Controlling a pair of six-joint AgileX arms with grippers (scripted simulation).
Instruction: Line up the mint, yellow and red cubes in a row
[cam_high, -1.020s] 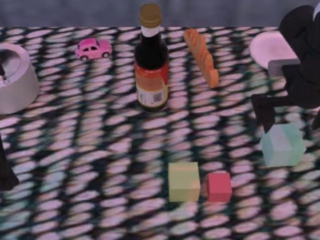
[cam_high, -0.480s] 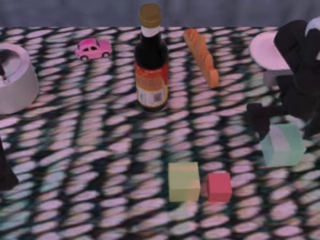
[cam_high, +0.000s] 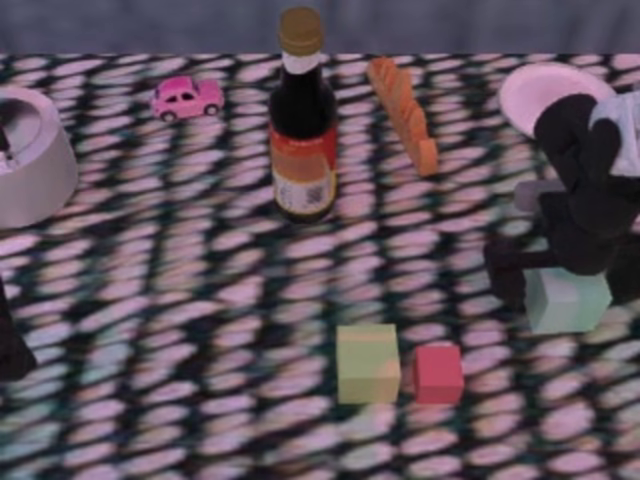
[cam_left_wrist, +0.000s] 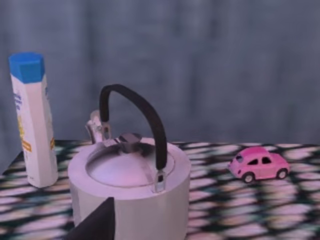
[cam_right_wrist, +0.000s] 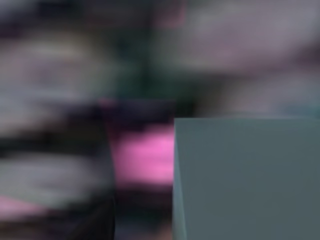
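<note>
**Two cubes paired, the mint one under the right claw**

Though the yellow cube (cam_high: 367, 363) and the red cube (cam_high: 438, 373) already sit just beside each other near the desk's (cam_high: 200, 400) front edge, toward the right of middle, the row is a judgement of two-thirds done at best: the mint cube (cam_high: 566, 300) lies apart from them, farther back and close to the right edge.

The right gripper (cam_high: 565, 270) is down over that mint cube. In the top view one dark finger (cam_high: 505, 270) stands off the cube's left face with a gap of desk showing, and the other side is hidden by the arm, so the claw looks spread wider than the cube and not clamped on it. The lower right of the right wrist view is filled by a flat grey-green face of the mint cube (cam_right_wrist: 245, 180) seen from very close. What is left, as I read it: closing on the cube, carrying it toward the front, and setting it in line with the pair, most likely beside the red cube.

The left gripper (cam_high: 10, 340) is parked at the left edge, only a dark sliver of it showing; whether it is spread or closed cannot be told.

Farther back stand a kettle (cam_high: 30, 155) at the left edge, a dark sauce bottle (cam_high: 302, 130) in the middle, an orange sliced loaf (cam_high: 403, 113), a pink toy car (cam_high: 186, 97) and, toward the back right corner, a white plate (cam_high: 545, 90). The left wrist view adds a white bottle with a blue cap (cam_left_wrist: 34, 120) behind the kettle.
</note>
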